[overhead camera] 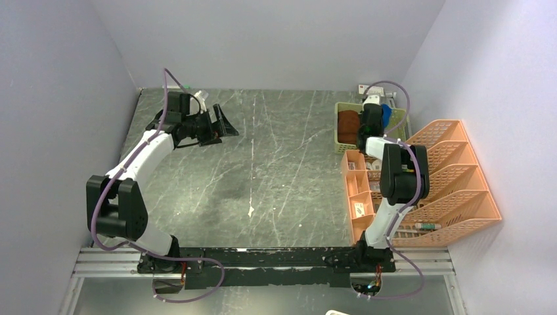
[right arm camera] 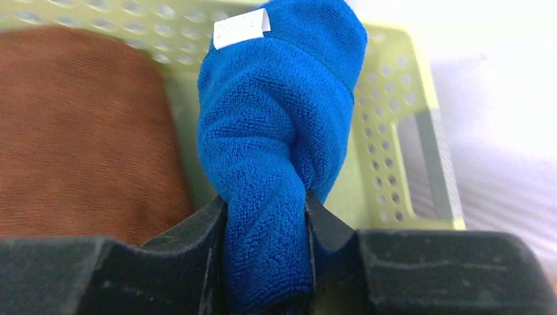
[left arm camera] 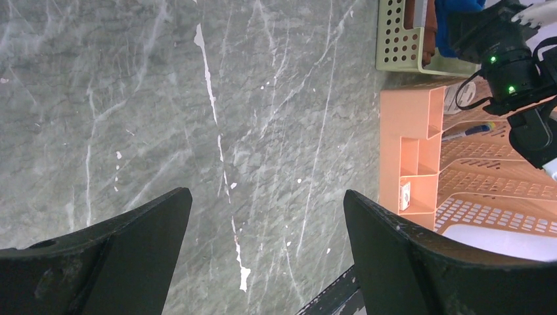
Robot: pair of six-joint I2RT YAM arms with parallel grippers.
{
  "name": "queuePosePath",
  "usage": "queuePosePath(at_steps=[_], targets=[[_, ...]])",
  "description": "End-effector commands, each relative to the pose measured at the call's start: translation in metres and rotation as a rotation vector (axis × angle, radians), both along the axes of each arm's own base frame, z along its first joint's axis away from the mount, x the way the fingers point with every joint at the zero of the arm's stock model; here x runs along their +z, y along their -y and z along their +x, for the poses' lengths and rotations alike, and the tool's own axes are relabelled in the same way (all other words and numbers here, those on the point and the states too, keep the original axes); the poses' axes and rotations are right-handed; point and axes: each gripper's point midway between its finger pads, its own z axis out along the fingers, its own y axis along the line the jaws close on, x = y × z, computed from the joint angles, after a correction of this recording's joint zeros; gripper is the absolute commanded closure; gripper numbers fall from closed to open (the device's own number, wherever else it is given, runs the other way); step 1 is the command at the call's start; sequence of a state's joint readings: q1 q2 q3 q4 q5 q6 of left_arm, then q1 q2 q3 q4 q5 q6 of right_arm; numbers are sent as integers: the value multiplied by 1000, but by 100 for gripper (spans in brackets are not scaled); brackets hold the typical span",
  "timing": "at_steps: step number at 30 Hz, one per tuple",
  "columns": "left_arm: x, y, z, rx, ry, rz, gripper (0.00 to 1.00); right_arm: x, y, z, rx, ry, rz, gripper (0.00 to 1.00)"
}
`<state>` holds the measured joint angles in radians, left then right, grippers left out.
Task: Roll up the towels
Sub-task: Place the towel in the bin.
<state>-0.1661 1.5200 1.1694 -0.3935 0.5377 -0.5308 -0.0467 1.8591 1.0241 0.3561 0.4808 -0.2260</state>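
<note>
- The right fingers (right arm camera: pixel 197 249) are shown closed on the blue towel (right arm camera: pixel 276 111) only in the right wrist view. Its bunched lower end is pinched between them, and a white tag (right arm camera: pixel 241 27) is seen at its far end.
- The brown towel (right arm camera: pixel 79 131) is seen just left of the blue one. Both lie within the walls of the green basket (right arm camera: pixel 387 131).
- The left fingers (left arm camera: pixel 144 243) are shown spread wide with nothing between them, over bare bench (left arm camera: pixel 197 131).
- In the top view the right fingers are hidden under the wrist, and only a sliver of the blue towel but much of the brown one can be made out.
- Whether the two towels touch, and whether the blue one rests on the basket floor, cannot be told.
- The basket is set at the far right corner of the bench, just beyond an orange rack (overhead camera: pixel 453 184).
- The right arm (overhead camera: pixel 394 177) is stretched forward along the rack, with its wrist bent down into the basket.
- The left arm (overhead camera: pixel 141 157) is reached toward the far left of the bench, with its fingers turned rightward, well apart from the basket.
</note>
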Motion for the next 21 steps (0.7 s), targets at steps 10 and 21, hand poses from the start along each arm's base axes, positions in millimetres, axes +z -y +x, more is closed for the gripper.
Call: queuePosePath(at_steps=[10, 21], targets=[[23, -9, -2, 6, 47, -2, 2, -3, -100, 64, 528, -43, 313, 89], [24, -14, -6, 11, 50, -10, 2, -7, -81, 49, 463, -133, 359, 31]])
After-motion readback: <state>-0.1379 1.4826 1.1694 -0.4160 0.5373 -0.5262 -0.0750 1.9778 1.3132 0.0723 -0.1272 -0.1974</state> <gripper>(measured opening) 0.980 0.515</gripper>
